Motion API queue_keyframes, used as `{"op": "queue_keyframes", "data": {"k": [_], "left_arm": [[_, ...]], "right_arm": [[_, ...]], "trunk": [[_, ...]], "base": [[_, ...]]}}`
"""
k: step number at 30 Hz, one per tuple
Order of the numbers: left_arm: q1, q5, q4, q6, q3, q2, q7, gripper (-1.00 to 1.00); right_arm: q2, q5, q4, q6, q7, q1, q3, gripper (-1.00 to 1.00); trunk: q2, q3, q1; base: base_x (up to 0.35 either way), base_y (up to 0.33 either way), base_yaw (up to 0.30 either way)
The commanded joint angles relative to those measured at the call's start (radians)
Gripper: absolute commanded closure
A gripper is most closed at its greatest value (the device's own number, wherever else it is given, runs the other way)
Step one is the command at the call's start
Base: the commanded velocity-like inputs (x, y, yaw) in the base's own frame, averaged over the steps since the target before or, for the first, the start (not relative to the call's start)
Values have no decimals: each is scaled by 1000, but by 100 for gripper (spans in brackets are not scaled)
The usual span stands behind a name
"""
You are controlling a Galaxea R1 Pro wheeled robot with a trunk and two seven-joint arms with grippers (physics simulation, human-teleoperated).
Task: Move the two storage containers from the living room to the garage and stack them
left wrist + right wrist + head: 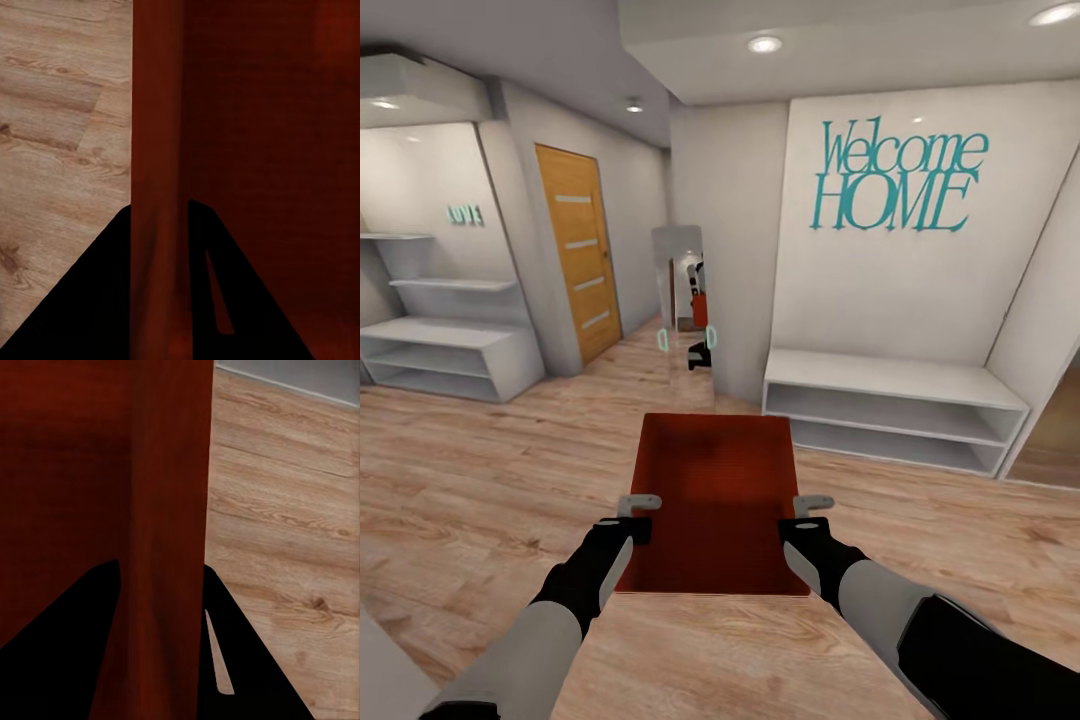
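An orange-red storage container (712,500) is held up in front of the robot, above the light wood plank floor (490,470), carried between both arms. The left gripper (639,505) pinches the container's left wall about midway along its length, and the right gripper (812,505) pinches the right wall at the matching spot. In the left wrist view the red wall (157,187) runs straight between the two dark fingers (90,300), one outside and one inside the bin, with the wood floor off to the outer side. The right wrist view shows the same hold: the wall (161,547) sits between the dark fingers (240,660), with floor planks and a strip of pale baseboard beyond. The container is open at the top and its dark red inside looks bare. Ahead, a white wall carries teal lettering reading "Welcome HOME" (898,178), and below it stands a low white shelf bench (895,405). To the far left is a wooden door (578,250) with pale horizontal insets, and further left a set of white shelves (445,340) under a small teal "LOVE" sign (464,214). Between door and lettered wall stands a narrow mirror (682,300), reflecting a dark and red shape too small to make out clearly.
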Motion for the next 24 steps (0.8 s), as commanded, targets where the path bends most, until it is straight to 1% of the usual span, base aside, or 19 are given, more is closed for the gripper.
{"op": "queue_keyframes", "data": {"k": [1, 19, 24], "left_arm": [[-1, -1, 1, 6, 5, -15, 0, 100], [-1, -2, 1, 6, 5, -16, 0, 100], [-1, -2, 1, 6, 4, -15, 0, 100]], "right_arm": [[0, 23, -30, -54, -3, -1, 52, 100], [0, 22, -30, -54, -3, -1, 52, 100], [0, 23, -30, -55, -3, -1, 52, 100]], "trunk": [[-2, -2, 1], [-2, -2, 1], [-2, -2, 1]], "base": [[322, 0, 0], [322, 0, 1], [322, 0, 180]]}}
